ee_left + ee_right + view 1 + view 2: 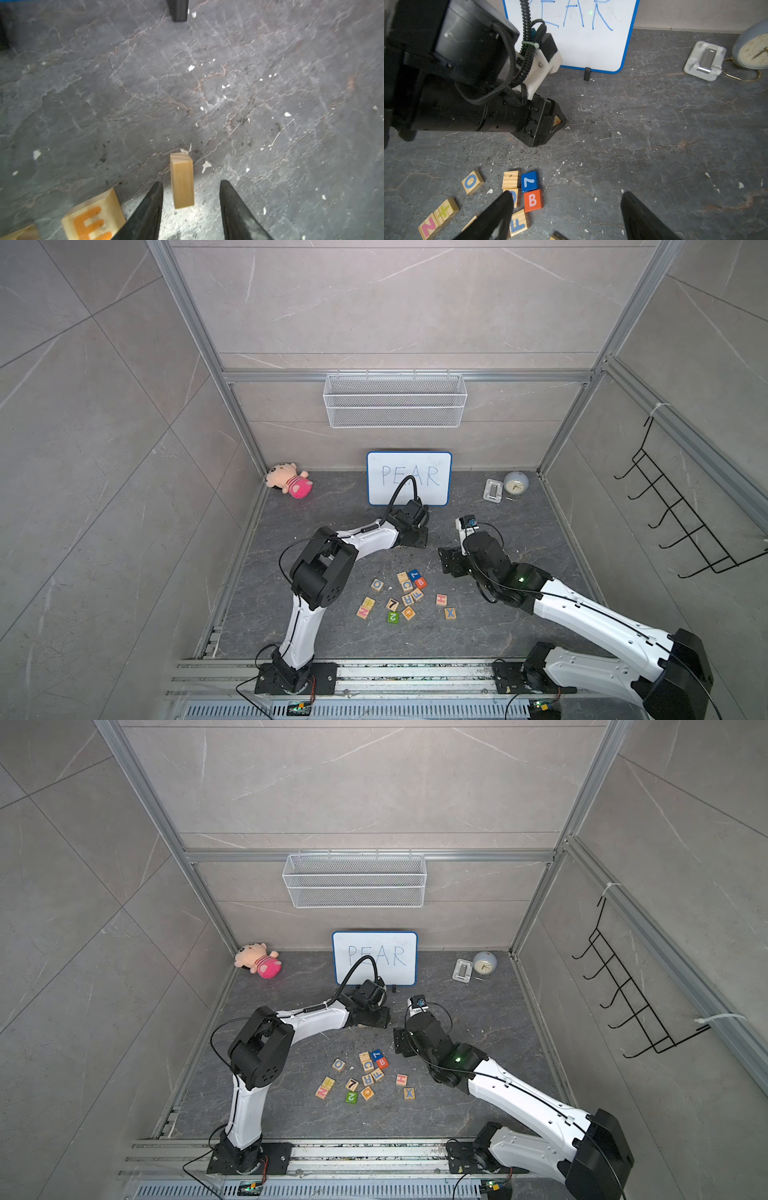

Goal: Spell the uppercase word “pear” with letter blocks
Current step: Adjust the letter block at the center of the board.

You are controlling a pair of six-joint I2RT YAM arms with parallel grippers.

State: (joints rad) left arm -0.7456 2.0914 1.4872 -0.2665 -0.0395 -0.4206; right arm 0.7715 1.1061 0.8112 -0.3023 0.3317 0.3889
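Observation:
In the left wrist view a pale letter block [182, 180] stands on the dark table between my left gripper's [191, 182] fingers. Both fingers are clear of it, and only plain wood shows. Beside it lies the orange E block [93, 218], then a corner of another block [20, 233]. In both top views the left gripper [422, 540] [384, 1019] hides these blocks in front of the whiteboard. The bluish R block [408, 599] lies in the loose pile. My right gripper [567, 192] [445, 560] hovers open and empty beside the pile.
Loose blocks O [473, 181], blue 7 [529, 181], red B [533, 200], F [519, 225], N [428, 227], H [441, 599], X [450, 613], green 2 [393, 617]. Whiteboard reading PEAR [409, 479], plush toy [289, 481], clock [515, 483], white holder [493, 490], wire basket [395, 400].

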